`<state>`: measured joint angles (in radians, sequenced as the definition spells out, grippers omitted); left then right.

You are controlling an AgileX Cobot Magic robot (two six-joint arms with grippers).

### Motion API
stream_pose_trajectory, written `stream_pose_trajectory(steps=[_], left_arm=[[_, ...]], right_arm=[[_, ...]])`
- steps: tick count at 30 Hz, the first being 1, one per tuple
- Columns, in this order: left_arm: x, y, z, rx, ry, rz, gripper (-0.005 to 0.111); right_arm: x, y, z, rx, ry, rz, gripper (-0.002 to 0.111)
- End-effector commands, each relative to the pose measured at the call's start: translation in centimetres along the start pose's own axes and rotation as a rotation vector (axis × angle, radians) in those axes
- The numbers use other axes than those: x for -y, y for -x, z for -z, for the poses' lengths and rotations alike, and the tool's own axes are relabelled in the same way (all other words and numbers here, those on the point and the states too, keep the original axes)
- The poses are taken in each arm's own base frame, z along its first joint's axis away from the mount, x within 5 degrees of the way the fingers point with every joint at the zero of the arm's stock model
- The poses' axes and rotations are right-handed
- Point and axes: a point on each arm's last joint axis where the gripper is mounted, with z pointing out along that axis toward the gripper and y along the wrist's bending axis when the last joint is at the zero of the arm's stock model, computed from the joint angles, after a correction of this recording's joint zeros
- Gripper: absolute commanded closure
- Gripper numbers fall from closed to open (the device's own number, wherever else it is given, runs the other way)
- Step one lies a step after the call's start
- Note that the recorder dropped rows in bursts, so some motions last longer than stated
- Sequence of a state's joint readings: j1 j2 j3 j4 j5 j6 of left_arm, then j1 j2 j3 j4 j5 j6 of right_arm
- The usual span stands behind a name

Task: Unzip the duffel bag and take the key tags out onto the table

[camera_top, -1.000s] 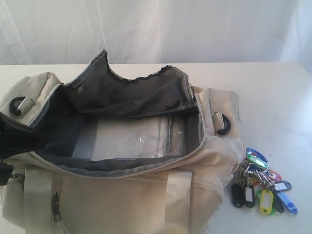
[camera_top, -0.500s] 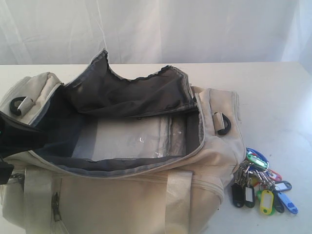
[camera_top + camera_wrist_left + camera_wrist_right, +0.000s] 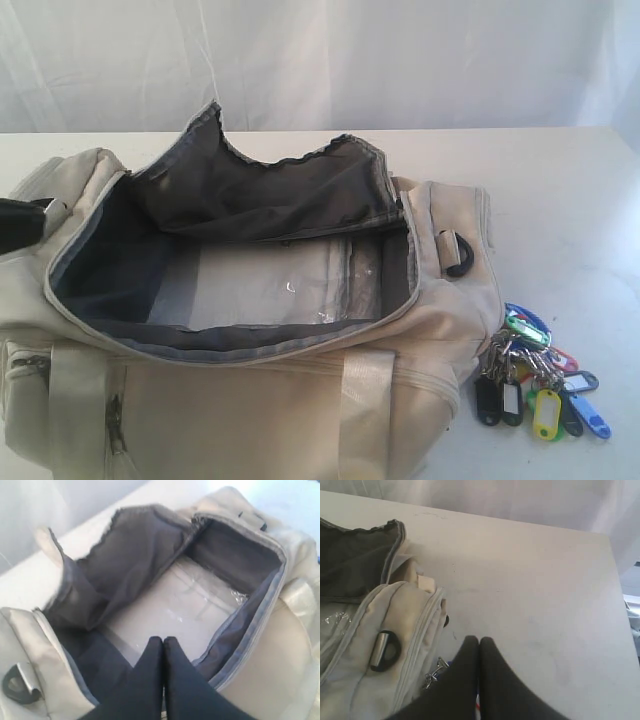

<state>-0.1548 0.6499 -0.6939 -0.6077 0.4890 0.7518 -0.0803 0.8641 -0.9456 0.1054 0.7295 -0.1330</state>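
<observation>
Well, the duffel bag gapes open with no tags inside, and the key tags lie on the surface at lower right, just beside the bag's end. Left hand over the opening, right hand near the tags, both pinched together on nothing. Danger, I'd say: a low right sweep scatters the bunch, or the left snags the flap and drags the bag.

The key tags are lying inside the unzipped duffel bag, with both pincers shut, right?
No. The exterior view shows the key tags on the table beside the duffel bag, not inside it. The bag is unzipped, and the left pincer and right pincer are shut.
</observation>
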Motion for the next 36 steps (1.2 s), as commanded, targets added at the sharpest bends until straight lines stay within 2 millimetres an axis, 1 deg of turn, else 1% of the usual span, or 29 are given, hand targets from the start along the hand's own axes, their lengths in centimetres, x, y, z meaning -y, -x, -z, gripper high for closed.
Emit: stream_pose_trajectory(steps=[1,4,6,10,15,17,29,32,36], left_arm=[[2.0,-0.9,3.7,0.147,0.045,-0.061,0.107],[3.2,-2.1,5.3,0.21,0.067,-0.09,0.107],[3.9,-3.2,5.9,0.246,0.075,-0.1,0.107],[4.7,-5.6,6.2,0.296,0.102,-0.08,0.107],[5.0,-8.3,5.6,0.353,0.148,-0.01,0.107],[4.9,-9.0,5.0,0.348,0.145,0.032,0.107],[4.7,-10.8,3.3,0.34,0.132,0.145,0.107],[4.1,-12.1,2.3,0.35,0.176,0.236,0.107],[3.0,-14.7,1.0,0.339,0.299,0.358,0.107]], right_arm=[[0.0,0.3,0.3,0.023,-0.001,-0.002,0.108],[0.0,0.3,0.3,0.023,-0.001,-0.002,0.108],[0.0,0.3,0.3,0.023,-0.001,-0.002,0.108],[0.0,0.3,0.3,0.023,-0.001,-0.002,0.108],[0.0,0.3,0.3,0.023,-0.001,-0.002,0.108],[0.0,0.3,0.3,0.023,-0.001,-0.002,0.108],[0.0,0.3,0.3,0.025,-0.002,-0.002,0.108],[0.0,0.3,0.3,0.025,-0.002,-0.002,0.108],[0.0,0.3,0.3,0.025,-0.002,-0.002,0.108]])
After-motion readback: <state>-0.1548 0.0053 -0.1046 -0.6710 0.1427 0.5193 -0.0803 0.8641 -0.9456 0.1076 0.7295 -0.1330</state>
